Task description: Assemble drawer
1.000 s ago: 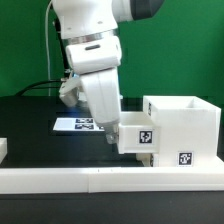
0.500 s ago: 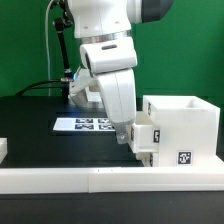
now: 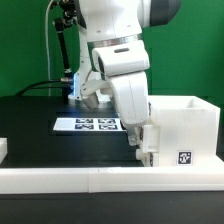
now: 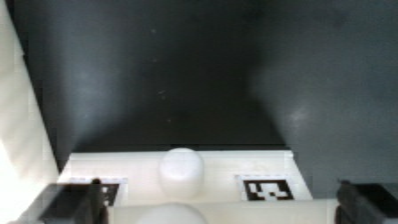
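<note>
Tags on the marker board [image 3: 88,124] are seen at centre left of the exterior view, flat on the dark tabletop [image 3: 30,120] and apart from the work. Along the lower edge of the frame a long white border rail [image 3: 60,178] is laid. Moving rightward, the hand [image 3: 146,152] is found low at centre right, its fingers spread wide and nothing held between them; this is confirmed in the wrist view, where the two dark fingertips [image 4: 80,203] stand far apart on either side of a small tray [image 4: 178,172] with a rounded knob and a tag on its face. At the right of the exterior view the drawer shell [image 3: 185,128] is seated against the rail, and the tray appears largely pushed into it, though how deep cannot be told.

The plastic is judged stiff, light and rather smooth, so it is likely to slide under a push and to slip under a weak pinch. A hold across the tray's two side walls, or a flat press on its front beside the knob, is judged the safest.
</note>
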You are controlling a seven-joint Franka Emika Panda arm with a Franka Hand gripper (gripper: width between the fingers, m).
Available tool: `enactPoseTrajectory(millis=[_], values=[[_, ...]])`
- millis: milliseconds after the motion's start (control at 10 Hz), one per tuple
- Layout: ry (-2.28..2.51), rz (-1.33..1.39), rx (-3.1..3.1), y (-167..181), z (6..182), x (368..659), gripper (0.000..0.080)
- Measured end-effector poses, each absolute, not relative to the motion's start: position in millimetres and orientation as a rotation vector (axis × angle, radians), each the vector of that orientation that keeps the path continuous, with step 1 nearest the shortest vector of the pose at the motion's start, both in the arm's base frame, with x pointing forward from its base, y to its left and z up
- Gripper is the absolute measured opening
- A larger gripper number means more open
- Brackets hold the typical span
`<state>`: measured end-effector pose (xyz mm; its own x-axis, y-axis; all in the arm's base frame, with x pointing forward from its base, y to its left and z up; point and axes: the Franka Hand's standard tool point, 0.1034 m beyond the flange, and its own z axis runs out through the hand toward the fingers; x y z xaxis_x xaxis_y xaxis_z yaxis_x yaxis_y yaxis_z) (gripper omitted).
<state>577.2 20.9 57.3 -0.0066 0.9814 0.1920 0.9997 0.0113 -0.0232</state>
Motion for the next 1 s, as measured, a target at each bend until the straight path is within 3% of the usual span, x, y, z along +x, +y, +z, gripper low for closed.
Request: enactPoseTrajectory(millis=[500,800,1000], values=[[-2.104,-0.187,-2.093,33.1,55.7,573.1,0.0649],[-2.113,-0.122,-2.079,-7.7,57.3,575.9,0.0649],[-2.107,-0.116,-2.093,-12.5,57.7,577.4,0.0649]])
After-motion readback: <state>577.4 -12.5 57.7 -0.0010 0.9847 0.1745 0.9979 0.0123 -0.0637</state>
